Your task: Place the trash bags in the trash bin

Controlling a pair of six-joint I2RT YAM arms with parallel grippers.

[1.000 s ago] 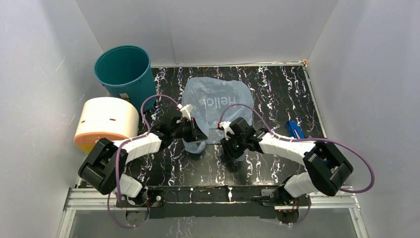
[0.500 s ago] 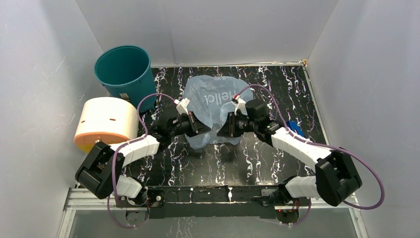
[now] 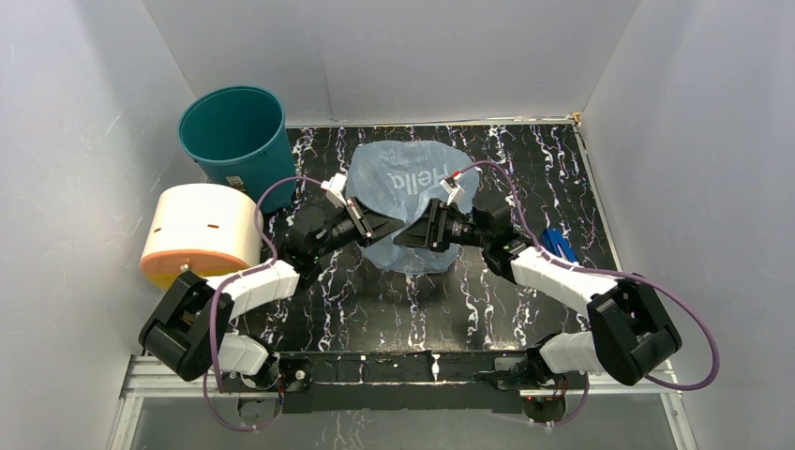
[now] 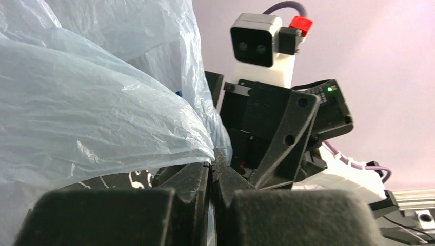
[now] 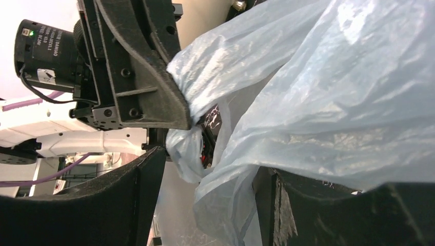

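Swung inward over the black marbled, white-walled bench point(image 3: 525, 169), left pincer point(image 3: 392, 223) clamps the trash bag point(image 3: 412, 173) at centre; right pincer point(image 3: 405, 236), likewise nearer, gapes astride it. Trash bin point(image 3: 234, 131): ten o'clock.

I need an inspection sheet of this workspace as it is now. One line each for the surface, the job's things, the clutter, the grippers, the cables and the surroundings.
Surface: black table with white marbling.
Job's things: light-blue plastic bag spread mid-table, its near edge lifted; teal bin upright at the far left, bag not in it.
Clutter: cream cylinder with an orange end, beside the bin; small blue object at the right edge.
Grippers: left gripper shut on the bag's edge; right gripper open, bag film between its fingers.
Cables: purple cables loop from both wrists; one crosses the bag in the top view.
Surroundings: white walls on three sides; metal rail in front.
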